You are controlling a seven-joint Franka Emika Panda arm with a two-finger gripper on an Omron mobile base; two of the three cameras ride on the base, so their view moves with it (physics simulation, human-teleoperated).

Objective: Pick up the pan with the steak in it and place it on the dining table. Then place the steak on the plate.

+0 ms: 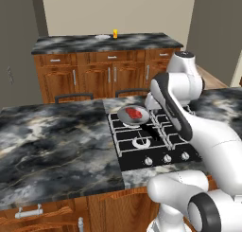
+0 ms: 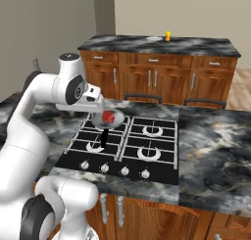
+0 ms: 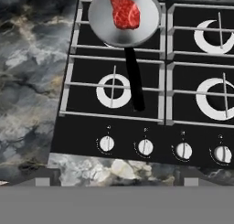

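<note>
room: kitchen, beige walls, wood cabinets. far dining table, dark marbled top, carries the plate and a small orange object. near marbled counter holds the black stove. the pan sits on its rear left burner, handle toward the knobs, the steak inside. nothing done yet: pan not lifted, steak not plated. gripper hovers above the pan; finger state: cannot tell.
</note>
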